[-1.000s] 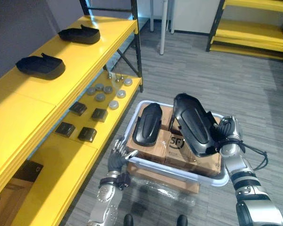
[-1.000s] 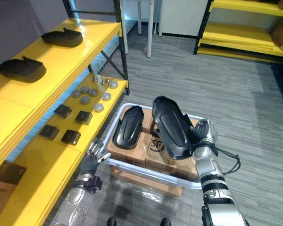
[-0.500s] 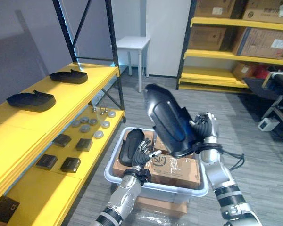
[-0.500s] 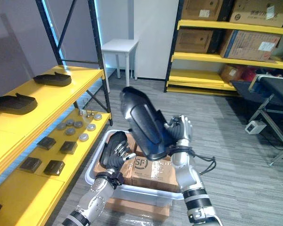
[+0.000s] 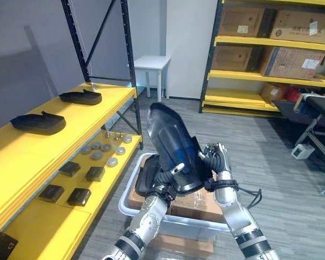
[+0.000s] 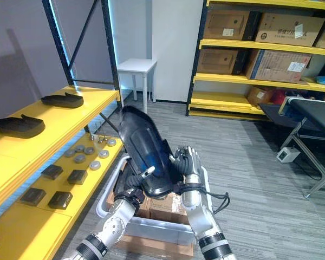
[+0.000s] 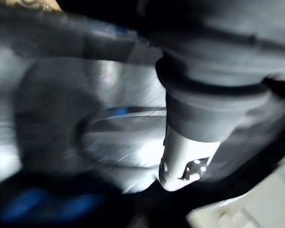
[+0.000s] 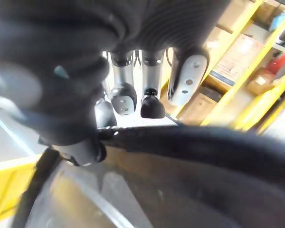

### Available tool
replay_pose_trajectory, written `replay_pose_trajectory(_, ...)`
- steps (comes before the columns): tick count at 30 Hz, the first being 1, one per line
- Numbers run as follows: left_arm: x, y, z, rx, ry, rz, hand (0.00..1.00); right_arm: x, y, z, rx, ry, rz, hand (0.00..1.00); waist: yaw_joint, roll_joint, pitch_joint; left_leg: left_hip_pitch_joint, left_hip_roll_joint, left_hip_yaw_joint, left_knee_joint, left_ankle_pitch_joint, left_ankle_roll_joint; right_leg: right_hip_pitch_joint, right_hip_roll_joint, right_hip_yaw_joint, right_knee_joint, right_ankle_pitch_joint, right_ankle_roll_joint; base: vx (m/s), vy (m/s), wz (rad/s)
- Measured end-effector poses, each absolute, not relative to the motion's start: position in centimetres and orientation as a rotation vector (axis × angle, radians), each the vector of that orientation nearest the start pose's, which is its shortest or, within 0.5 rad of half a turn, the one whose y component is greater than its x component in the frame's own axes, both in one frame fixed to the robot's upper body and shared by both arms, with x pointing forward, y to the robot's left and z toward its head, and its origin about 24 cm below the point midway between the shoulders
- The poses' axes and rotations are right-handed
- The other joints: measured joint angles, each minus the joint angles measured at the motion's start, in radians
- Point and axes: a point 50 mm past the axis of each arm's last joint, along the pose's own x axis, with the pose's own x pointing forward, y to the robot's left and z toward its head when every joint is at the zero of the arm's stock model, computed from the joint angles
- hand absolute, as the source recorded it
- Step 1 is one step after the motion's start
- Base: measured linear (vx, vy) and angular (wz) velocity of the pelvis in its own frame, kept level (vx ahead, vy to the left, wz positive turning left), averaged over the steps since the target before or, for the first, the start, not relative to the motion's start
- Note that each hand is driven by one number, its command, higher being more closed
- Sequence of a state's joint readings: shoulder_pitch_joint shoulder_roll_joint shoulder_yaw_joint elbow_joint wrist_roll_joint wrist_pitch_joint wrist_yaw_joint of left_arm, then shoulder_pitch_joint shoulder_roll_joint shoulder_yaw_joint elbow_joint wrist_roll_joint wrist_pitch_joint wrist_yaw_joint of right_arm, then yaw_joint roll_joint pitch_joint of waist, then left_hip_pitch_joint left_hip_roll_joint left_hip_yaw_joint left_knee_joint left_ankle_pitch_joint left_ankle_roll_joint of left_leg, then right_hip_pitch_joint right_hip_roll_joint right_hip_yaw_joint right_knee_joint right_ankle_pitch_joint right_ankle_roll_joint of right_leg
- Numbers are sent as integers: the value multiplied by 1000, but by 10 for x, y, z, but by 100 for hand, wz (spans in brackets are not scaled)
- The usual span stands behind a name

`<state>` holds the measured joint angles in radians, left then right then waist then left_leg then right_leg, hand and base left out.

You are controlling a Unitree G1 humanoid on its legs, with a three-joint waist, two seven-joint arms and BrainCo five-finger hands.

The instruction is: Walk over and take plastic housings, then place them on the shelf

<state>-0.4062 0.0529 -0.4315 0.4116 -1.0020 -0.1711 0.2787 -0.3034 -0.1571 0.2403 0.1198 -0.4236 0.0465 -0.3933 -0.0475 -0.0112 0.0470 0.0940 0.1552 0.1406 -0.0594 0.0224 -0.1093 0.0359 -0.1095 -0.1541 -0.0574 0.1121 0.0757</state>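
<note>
A large glossy black plastic housing (image 5: 173, 143) is held upright in the air above the white bin (image 5: 125, 201). My right hand (image 5: 219, 165) grips its right edge, with its fingers (image 8: 123, 97) curled over the rim (image 8: 204, 147). From below, my left hand (image 5: 163, 183) reaches the housing's lower left side, and a finger (image 7: 185, 152) lies fairly straight against the shiny surface (image 7: 109, 142). A second black housing (image 5: 145, 176) lies in the bin on cardboard boxes (image 5: 197, 203). Two more housings (image 5: 39, 122) (image 5: 81, 97) rest on the yellow shelf (image 5: 97, 116) at the left.
The shelf's lower level carries small black parts (image 5: 70, 184) and grey discs (image 5: 100, 151). A black upright post (image 5: 127, 70) stands at the shelf's far corner. A white side table (image 5: 151, 62) and yellow racks of cardboard boxes (image 5: 271, 43) stand behind.
The view has lifted and swung. The held housing has shifted left over the bin, and my left hand has risen from beside the bin's housing up to its lower edge.
</note>
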Motion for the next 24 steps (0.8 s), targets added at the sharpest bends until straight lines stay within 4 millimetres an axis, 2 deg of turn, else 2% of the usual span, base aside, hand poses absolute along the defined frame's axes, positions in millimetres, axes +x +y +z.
replay_pose_trajectory(6,317,92,57,-847,81,149,100,277,-91,77,-518,-323,9,100,-9,-7,-2,-6,-1,-12,23,1,0,20,-3,-13,-8,-1,0,19,6,4)
replay_pose_trajectory(8,317,94,60,-821,53,152,100,274,-90,76,-483,-327,16,100,-8,-7,-2,-26,-3,-56,31,1,0,32,-5,-54,-10,-7,2,-19,-10,59)
replay_pose_trajectory(11,314,97,62,-801,20,156,100,272,-87,77,-446,-344,30,100,15,-8,-2,-75,-6,-131,32,19,2,36,-5,-134,-17,-10,1,-30,-24,80)
replay_pose_trajectory(14,304,100,49,-783,50,170,100,271,-81,74,-424,-335,53,100,40,-6,1,-119,-16,-197,39,44,7,65,-10,-230,-22,-23,5,-33,-26,94)
replay_pose_trajectory(15,299,101,44,-784,64,165,100,270,-79,74,-420,-336,61,100,41,-6,1,-137,-20,-190,51,46,12,74,-14,-268,-18,-36,5,-59,22,130)
replay_pose_trajectory(17,292,101,38,-788,82,151,100,270,-75,77,-389,-355,70,100,43,-9,7,-179,-10,-71,73,29,83,77,-35,-339,5,-56,13,-32,51,114)
replay_pose_trajectory(18,289,101,36,-790,92,143,100,271,-73,81,-379,-375,75,100,48,-7,14,-201,15,62,104,23,115,77,-49,-381,15,-60,17,9,37,105)
replay_pose_trajectory(19,287,100,36,-794,96,132,100,274,-71,87,-380,-399,81,100,50,0,17,-225,49,211,141,29,130,77,-63,-417,16,-64,24,31,49,102)
replay_pose_trajectory(21,284,101,38,-801,88,116,100,279,-66,97,-379,-444,94,100,54,0,18,-243,83,406,185,31,138,67,-90,-448,25,-70,38,121,147,81)
replay_pose_trajectory(23,278,106,40,-783,73,103,100,282,-59,107,-370,-485,114,100,64,-5,21,-263,65,460,215,29,121,59,-123,-463,34,-69,42,166,205,65)
replay_pose_trajectory(24,273,110,42,-755,63,92,100,281,-56,111,-353,-495,115,100,61,-9,20,-275,40,476,224,26,120,70,-145,-478,35,-72,47,194,192,78)
